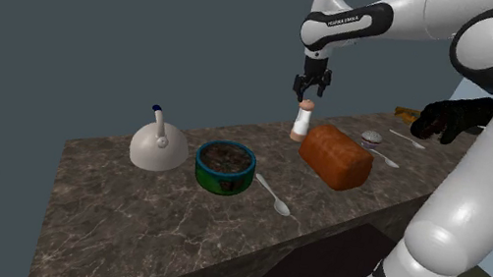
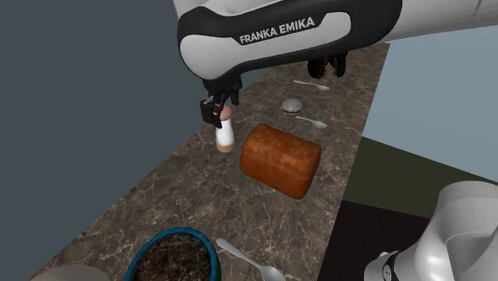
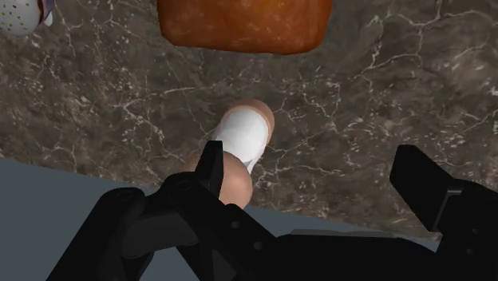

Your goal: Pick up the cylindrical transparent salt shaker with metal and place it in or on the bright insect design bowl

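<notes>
Two black fingers stand wide apart on my pincer [image 3: 308,152], clasping nothing; I hang over the salt shaker [image 3: 243,136], and in the wrist view one finger [image 3: 211,164] covers part of its top while the other finger is well clear of it; whether that near finger touches the cap I cannot tell. From the shoulder view my pincer [image 1: 309,94] is just above the salt shaker [image 1: 303,121], which stands upright on the dark veined counter [image 1: 125,215] near the back edge by the grey wall [image 1: 101,33]; its body is white, with a coppery cap and base. Just beside it lies a brown loaf [image 1: 334,155]. The bowl [image 1: 225,167], green and blue outside and dark within, sits well apart from the shaker, toward the shoulder view's left, between a white kettle [image 1: 158,145] and the loaf; a spoon [image 1: 273,195] lies near the bowl on the loaf's side. In the second exterior view my pincer [image 2: 217,116] is over the salt shaker [image 2: 225,137], with the loaf [image 2: 279,158] next to it and the bowl [image 2: 175,255] at the lower edge.
</notes>
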You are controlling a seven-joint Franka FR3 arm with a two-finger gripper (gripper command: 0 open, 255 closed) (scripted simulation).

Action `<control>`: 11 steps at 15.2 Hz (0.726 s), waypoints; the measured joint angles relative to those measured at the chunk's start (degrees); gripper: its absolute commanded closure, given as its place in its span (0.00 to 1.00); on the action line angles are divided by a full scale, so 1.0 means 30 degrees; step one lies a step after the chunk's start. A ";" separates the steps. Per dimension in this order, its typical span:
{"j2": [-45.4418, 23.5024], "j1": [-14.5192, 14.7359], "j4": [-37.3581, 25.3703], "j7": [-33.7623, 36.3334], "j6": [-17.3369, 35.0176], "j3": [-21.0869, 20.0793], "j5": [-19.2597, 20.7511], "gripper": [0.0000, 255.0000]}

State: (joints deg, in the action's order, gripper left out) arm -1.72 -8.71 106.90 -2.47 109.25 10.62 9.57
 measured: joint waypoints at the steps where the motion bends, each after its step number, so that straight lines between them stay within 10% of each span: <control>1: -0.0796 -0.0154 -0.0773 -0.0211 0.0032 0.0137 -0.0168 0.00; 11: -0.7087 -0.1730 -0.7601 -0.1688 -0.0593 0.0770 -0.1661 0.00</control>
State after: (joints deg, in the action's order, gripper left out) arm -22.98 -13.90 84.10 -7.53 107.47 12.93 4.59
